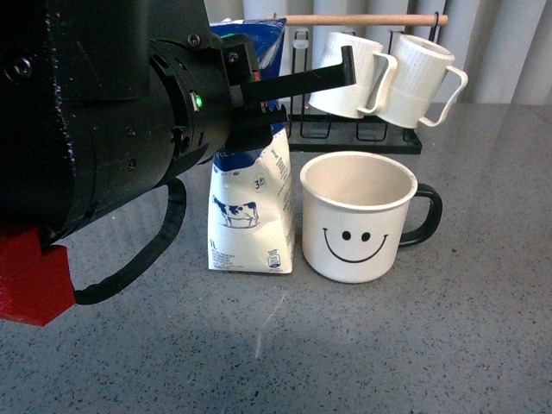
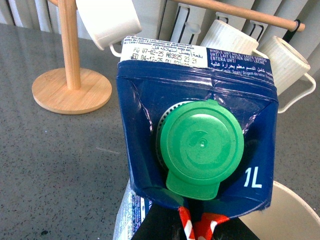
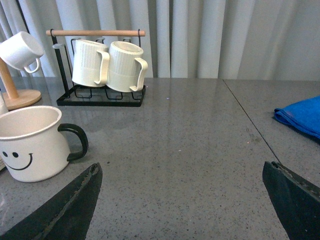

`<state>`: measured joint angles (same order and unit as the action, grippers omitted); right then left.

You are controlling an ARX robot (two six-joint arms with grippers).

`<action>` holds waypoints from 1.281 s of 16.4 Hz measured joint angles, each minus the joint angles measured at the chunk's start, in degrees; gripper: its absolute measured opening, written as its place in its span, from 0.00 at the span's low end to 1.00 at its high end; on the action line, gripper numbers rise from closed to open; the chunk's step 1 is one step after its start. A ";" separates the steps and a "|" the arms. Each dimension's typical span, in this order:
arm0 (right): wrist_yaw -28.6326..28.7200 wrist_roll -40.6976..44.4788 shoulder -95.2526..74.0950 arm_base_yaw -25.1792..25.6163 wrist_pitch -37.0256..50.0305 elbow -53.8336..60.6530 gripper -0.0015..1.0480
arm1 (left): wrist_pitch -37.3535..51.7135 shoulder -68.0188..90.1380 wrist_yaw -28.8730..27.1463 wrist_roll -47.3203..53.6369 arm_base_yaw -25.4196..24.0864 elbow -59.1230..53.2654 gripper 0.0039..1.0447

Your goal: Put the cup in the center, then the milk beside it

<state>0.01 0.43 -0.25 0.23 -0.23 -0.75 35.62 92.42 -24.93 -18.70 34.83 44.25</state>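
Got the milk carton [image 1: 250, 216] standing upright on the grey speckled surface [image 1: 388, 345], right in the middle of the front view. Just left of the smiley-face mug [image 1: 358, 220], only a thin sliver of surface showing between the two. Mug upright and empty inside, black handle [image 1: 435, 214] sticking out to the right, grin facing the camera.

Left fingers [image 1: 302, 82] pinching the carton's upper part, one across the front, the other running past the far side toward the rack. From the left wrist, staring forward at the green screw cap [image 2: 200, 147] and the blue top fold marked "1L".

Right fingers [image 3: 70, 205] spread wide, empty, hanging low over the surface and apart from the mug.

Further back: black wire rack [image 1: 354, 142] with a wooden bar [image 1: 362, 19] and two ribbed white mugs [image 1: 354, 82] hooked on. Also a wooden mug tree [image 2: 72, 55] carrying a small white cup [image 2: 107, 20] near the rack's end. Plus a blue cloth [image 3: 300, 117] lying well away from the mug.
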 joint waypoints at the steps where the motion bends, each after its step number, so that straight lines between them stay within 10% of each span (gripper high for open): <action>1: 0.00 0.00 0.00 0.00 0.00 0.00 0.94 | -0.04 0.09 -0.44 -0.74 0.09 0.00 0.03; 3: 0.00 0.00 0.00 0.00 0.00 0.00 0.94 | -0.90 0.09 -0.79 -1.75 0.35 0.00 0.03; 13: 0.00 0.00 0.00 0.00 0.00 0.00 0.94 | -1.29 -1.86 -0.79 -3.63 1.77 -1.90 0.94; 21: 0.00 0.00 0.00 0.00 0.00 0.00 0.94 | -1.62 -10.14 8.74 7.74 1.03 -3.13 0.94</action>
<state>0.01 0.43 -0.25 0.23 -0.23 -0.75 34.00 82.28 -16.19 -10.96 35.86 41.12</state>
